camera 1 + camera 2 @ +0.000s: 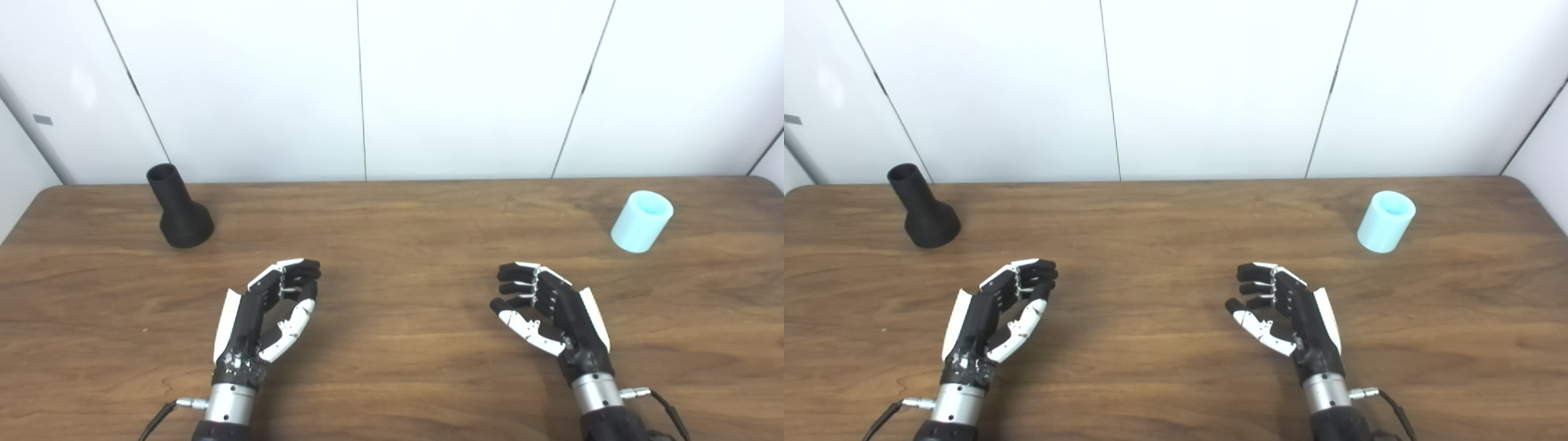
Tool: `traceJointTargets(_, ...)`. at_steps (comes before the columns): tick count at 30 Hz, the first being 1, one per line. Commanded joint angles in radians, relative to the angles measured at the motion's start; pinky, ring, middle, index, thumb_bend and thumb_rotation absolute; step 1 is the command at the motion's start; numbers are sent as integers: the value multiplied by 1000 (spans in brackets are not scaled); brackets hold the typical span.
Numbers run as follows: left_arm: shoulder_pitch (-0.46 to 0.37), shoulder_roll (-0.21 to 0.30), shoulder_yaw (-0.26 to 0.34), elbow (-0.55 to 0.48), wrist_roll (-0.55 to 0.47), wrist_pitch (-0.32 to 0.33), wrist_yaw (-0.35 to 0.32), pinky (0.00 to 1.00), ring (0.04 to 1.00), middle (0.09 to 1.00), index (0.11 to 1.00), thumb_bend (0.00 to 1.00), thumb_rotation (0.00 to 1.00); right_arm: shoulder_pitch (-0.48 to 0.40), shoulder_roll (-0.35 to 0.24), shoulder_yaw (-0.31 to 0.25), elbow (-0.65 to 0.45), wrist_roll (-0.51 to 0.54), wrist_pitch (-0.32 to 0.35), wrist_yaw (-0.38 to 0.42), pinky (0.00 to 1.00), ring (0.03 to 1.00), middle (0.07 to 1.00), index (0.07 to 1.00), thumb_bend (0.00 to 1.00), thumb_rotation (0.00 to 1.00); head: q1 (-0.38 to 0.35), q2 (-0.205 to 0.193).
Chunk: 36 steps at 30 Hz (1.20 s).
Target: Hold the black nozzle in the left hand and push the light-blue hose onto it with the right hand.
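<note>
Left hand (266,318) & right hand (551,312) near front edge of table (392,380), both half-curled, empty. Nozzle (179,208) back-left corner, hose (641,221) back-right. No grasp yet; next: L reach to nozzle.

Left hand (263,321): empty, fingers loosely curled, palm facing inward.
Right hand (551,315): empty, mirroring it, well apart.

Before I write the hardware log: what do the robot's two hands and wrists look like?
The left hand and right hand match, mirror images: black fingers and palms, white panels along the thumbs, knuckles and outer edges. Each sits on a silver cylindrical wrist cuff above a black forearm, with a metal connector and thin black cable leaving the cuff's outer side.
</note>
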<state>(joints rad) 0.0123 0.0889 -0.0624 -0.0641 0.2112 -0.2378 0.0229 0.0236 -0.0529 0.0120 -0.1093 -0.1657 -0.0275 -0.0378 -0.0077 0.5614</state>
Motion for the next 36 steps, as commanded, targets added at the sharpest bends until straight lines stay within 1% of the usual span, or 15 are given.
traceJointTargets(1,28,-5,-10,32,8,-13,1,564,648,675,673,269,360,-18,0,1,-29,0,-19,-2,534,641,670,647,302,180,0,1)
traceJointTargets(4,27,-3,-11,34,11,-13,1,565,649,677,674,269,370,-19,0,2,-25,-2,-23,-4,535,638,668,646,297,159,0,1)
traceJointTargets(11,27,-4,-11,36,4,-14,0,569,651,678,672,272,353,-19,-1,1,-21,1,-29,-3,530,634,663,641,294,158,1,2)
traceJointTargets(14,27,-4,-12,35,5,-14,0,567,651,678,672,266,344,-19,-2,1,-22,1,-27,-3,533,637,666,643,295,140,1,2)
traceJointTargets(23,28,4,-9,30,12,-13,0,565,650,676,673,267,350,-18,2,5,-26,-9,-25,-6,534,639,667,646,302,180,-7,4)
traceJointTargets(25,33,7,-2,15,9,9,-2,568,655,679,679,272,358,-17,4,5,-25,-3,-28,-5,534,640,669,647,301,181,-9,4)
traceJointTargets(27,39,7,12,-6,8,32,7,552,657,683,690,287,325,-16,5,6,-26,1,-31,-4,536,640,669,648,297,166,-8,5)
traceJointTargets(29,42,3,33,-26,13,45,26,566,662,689,694,314,288,-16,4,6,-28,-3,-31,-5,541,641,669,646,292,151,-7,7)
traceJointTargets(32,37,-6,68,-50,-4,70,45,562,660,692,693,408,284,-16,-1,4,-23,1,-38,-4,539,639,666,643,291,152,-1,7)
traceJointTargets(34,32,-16,89,-64,-31,88,47,561,669,698,697,450,244,-16,-2,2,-22,7,-37,-3,539,640,667,643,292,160,6,6)
traceJointTargets(36,26,-20,108,-71,-57,90,49,555,662,707,700,494,199,-16,-2,1,-23,11,-30,-1,544,646,671,646,292,161,9,5)
